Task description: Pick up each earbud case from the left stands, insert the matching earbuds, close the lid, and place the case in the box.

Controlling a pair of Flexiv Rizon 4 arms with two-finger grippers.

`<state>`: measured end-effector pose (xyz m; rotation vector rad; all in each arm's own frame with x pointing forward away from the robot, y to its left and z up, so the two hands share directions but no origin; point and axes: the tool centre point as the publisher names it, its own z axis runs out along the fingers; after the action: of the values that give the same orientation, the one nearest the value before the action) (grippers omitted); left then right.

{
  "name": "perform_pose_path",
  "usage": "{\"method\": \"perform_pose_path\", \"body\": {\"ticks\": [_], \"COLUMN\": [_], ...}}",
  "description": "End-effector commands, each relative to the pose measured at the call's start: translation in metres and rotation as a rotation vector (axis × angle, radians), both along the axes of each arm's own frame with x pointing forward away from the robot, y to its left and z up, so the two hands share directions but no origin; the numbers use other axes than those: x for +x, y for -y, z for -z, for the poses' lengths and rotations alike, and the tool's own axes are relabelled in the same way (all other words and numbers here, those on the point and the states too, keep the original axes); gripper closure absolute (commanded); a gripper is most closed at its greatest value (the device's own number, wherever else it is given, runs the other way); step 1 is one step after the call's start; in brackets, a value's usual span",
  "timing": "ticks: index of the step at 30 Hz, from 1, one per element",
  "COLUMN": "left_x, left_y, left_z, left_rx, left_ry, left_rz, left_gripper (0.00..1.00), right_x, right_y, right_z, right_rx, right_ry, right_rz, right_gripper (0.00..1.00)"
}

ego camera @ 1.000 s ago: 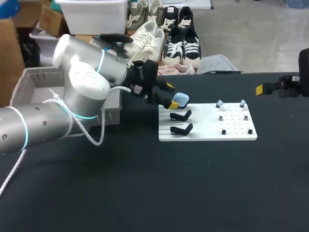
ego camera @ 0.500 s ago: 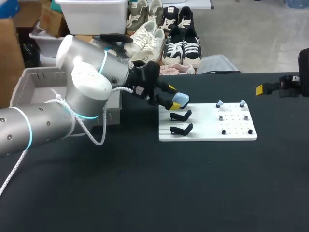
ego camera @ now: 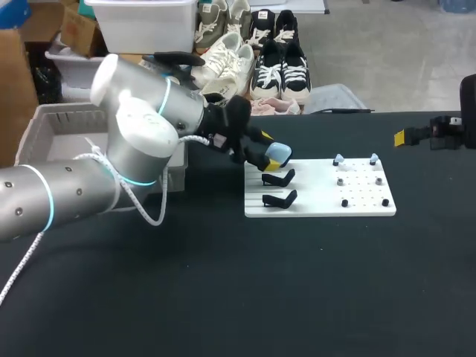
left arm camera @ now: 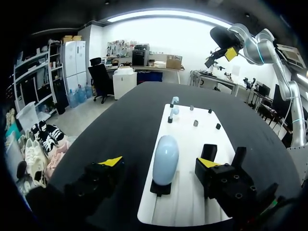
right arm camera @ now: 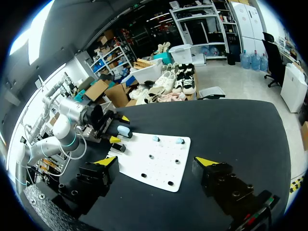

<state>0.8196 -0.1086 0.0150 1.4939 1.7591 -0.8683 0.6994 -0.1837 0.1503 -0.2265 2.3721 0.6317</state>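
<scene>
On the far stand (left arm camera: 160, 188), the slick-looking earbud case (left arm camera: 165, 159) wanted a side pinch from the left gripper's (left arm camera: 159, 162) wide-open, empty fingers (left arm camera: 111, 161).

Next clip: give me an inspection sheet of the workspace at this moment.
Surface: black table with a white board on it.
Job's things: light blue case on the far stand; two near stands empty; two earbuds on pegs; grey box at the left.
Clutter: nothing seen.
Hands: left hand open, fingers either side of the case, not touching; right hand open, away from the board.
Cables: white cord along the left arm.
Surroundings: shoes, a white bin and cardboard boxes behind the table.
</scene>
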Motion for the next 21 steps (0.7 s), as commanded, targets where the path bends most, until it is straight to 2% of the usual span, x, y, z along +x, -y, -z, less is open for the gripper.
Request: {"method": "perform_pose_path", "body": {"ticks": [1, 9, 11, 13, 15, 21], "left_x": [-0.0011, -0.0014, -0.0012, -0.0002, 0.0003, 0.0003], "left_y": [0.0018, 0.0023, 0.0016, 0.0009, 0.0008, 0.0017], "left_z": [0.0008, 0.0063, 0.007, 0.0078, 0.0083, 0.0073], "left_rx": [0.002, 0.013, 0.012, 0.01, 0.01, 0.004], "left_ry": [0.002, 0.003, 0.0, -0.003, -0.004, -0.008], "left_rz": [0.002, 0.005, 0.002, -0.004, -0.007, -0.007], "left_gripper": [0.0, 0.0, 0.1, 0.1, 0.17, 0.15], "right_x": [0.0003, 0.0003, 0.0003, 0.0003, 0.0003, 0.0003], "right_y": [0.0012, 0.0012, 0.0012, 0.0012, 0.0012, 0.0012], "right_z": [0.0003, 0.0003, 0.0003, 0.0003, 0.0003, 0.0003], "right_rx": [0.002, 0.002, 0.002, 0.002, 0.002, 0.002], "right_ry": [-0.001, -0.001, -0.001, -0.001, -0.001, -0.001], "right_rz": [-0.004, -0.004, -0.004, -0.004, -0.004, -0.004], "right_gripper": [0.0, 0.0, 0.0, 0.0, 0.0, 0.0]}}
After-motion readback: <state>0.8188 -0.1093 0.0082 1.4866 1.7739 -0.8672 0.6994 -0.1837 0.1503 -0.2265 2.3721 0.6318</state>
